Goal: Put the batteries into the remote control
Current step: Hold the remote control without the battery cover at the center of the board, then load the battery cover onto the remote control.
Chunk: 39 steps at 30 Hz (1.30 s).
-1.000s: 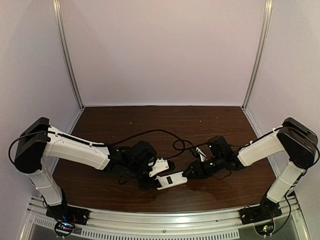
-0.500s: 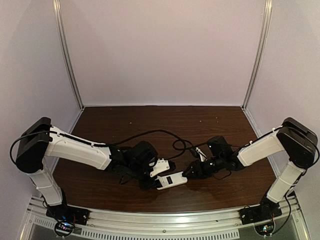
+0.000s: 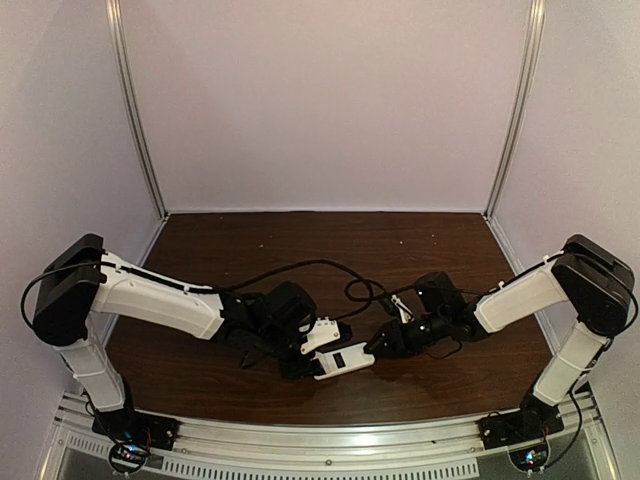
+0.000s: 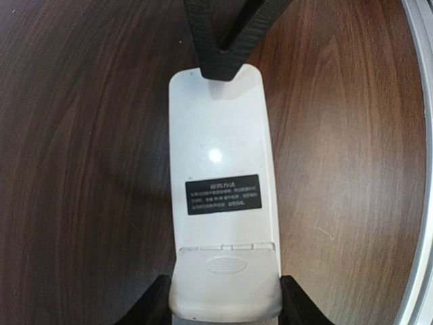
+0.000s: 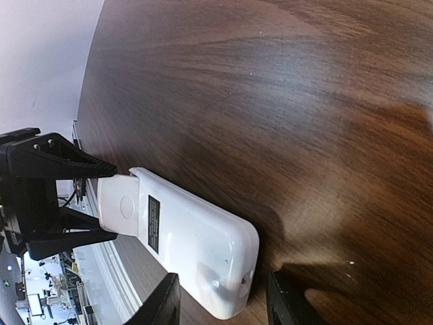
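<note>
The remote control (image 3: pixel 343 360) lies white back up, with a black label, near the table's front edge between both grippers. It also shows in the left wrist view (image 4: pixel 220 156) and the right wrist view (image 5: pixel 189 237). My left gripper (image 3: pixel 312 366) (image 4: pixel 224 298) is shut on the sides of the white battery cover (image 4: pixel 226 284) (image 5: pixel 120 206), which sits on the remote's near end, slightly offset. My right gripper (image 3: pixel 378 350) (image 5: pixel 223 284) is closed partway round the remote's other end, with its fingers (image 4: pixel 218 61) against that end. The batteries are out of view.
The dark brown table (image 3: pixel 300 240) is walled on three sides. Black cables (image 3: pixel 330 265) loop over it behind the grippers. A metal rail (image 3: pixel 330 440) (image 4: pixel 423 135) runs along the front edge, close to the remote.
</note>
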Available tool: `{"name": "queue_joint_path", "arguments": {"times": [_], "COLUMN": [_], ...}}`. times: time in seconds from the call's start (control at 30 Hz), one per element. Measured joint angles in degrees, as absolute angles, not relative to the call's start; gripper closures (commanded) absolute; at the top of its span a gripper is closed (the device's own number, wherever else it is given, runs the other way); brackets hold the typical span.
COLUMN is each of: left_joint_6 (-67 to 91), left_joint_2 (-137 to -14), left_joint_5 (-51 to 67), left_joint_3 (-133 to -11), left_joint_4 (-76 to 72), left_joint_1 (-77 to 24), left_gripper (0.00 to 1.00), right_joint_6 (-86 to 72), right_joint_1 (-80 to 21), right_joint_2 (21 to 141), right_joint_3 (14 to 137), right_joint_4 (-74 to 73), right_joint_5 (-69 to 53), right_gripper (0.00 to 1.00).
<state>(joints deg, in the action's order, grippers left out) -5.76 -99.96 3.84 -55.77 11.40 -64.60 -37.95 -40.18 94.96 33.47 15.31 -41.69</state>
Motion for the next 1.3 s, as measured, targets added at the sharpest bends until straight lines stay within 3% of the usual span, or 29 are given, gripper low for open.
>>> {"name": "queue_joint_path", "arguments": {"times": [0.27,1.3], "left_joint_6": [-5.7,0.4], "left_joint_2": [-100.0,-98.8], "left_joint_5": [3.8,0.6], "left_joint_3": [-55.8,-51.2], "left_joint_4": [11.4,4.6], "left_joint_1": [-64.6,-65.5], "left_gripper": [0.74,0.77], "right_joint_6": [-38.0,-40.6], "right_joint_1": [-40.2,-40.5], "right_joint_2": [95.1,97.4], "right_joint_3": [33.5,32.2], "right_joint_4": [15.5,20.9], "right_joint_5": [-41.9,-43.3], "right_gripper": [0.57,0.70]}}
